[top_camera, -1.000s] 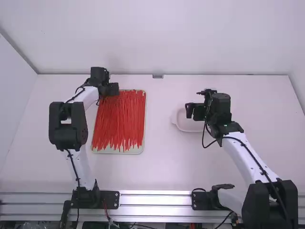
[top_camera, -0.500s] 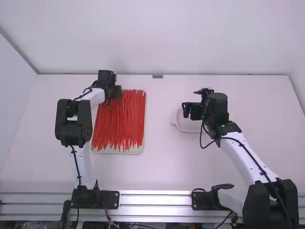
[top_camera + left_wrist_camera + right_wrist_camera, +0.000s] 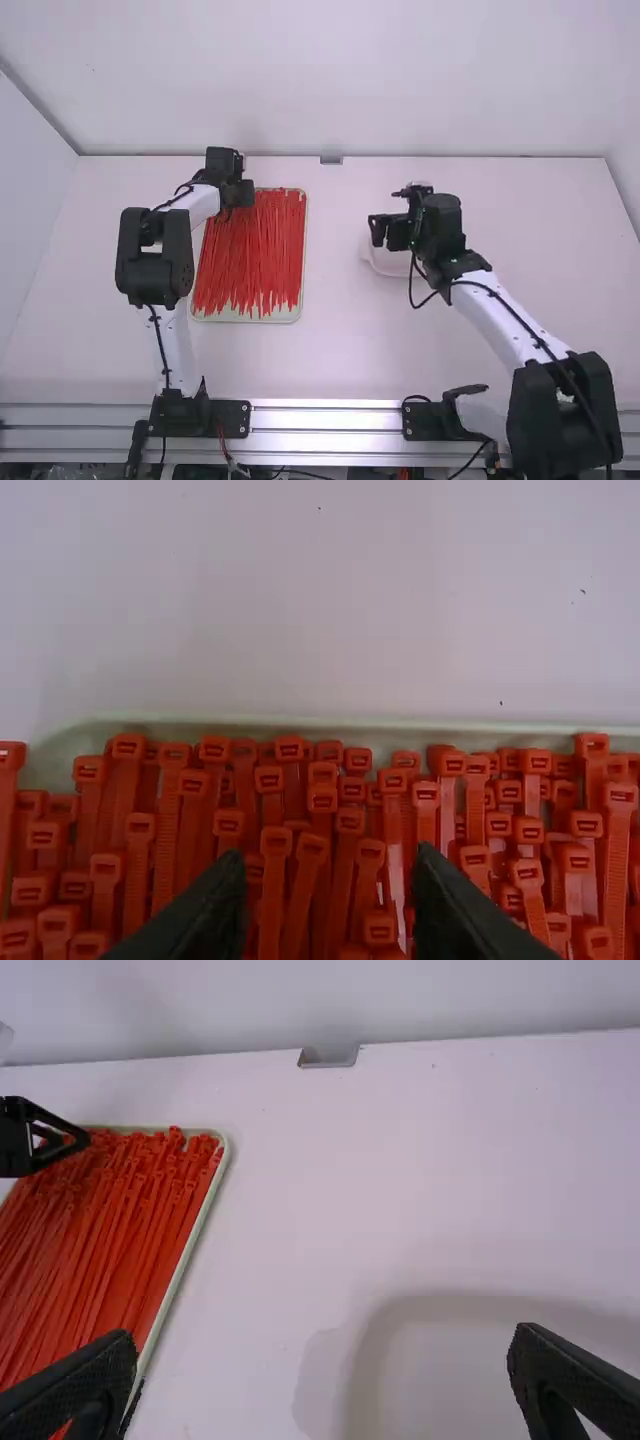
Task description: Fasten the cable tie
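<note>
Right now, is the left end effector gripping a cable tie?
No, the left end effector hangs open over the red cable ties, gripping none.

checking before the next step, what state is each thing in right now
left tool: open, empty, low over the heads of the cable ties
right tool: open, empty, above the white dish
cable ties: straight, unfastened, piled in the tray
tray: full of ties
white dish: looks empty where visible

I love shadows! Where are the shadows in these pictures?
High view: a faint shadow edges the white dish on the table. Right wrist view: a grey shadow lies on the table beside that dish. Left wrist view: small dark gaps show between the piled red cable ties.
</note>
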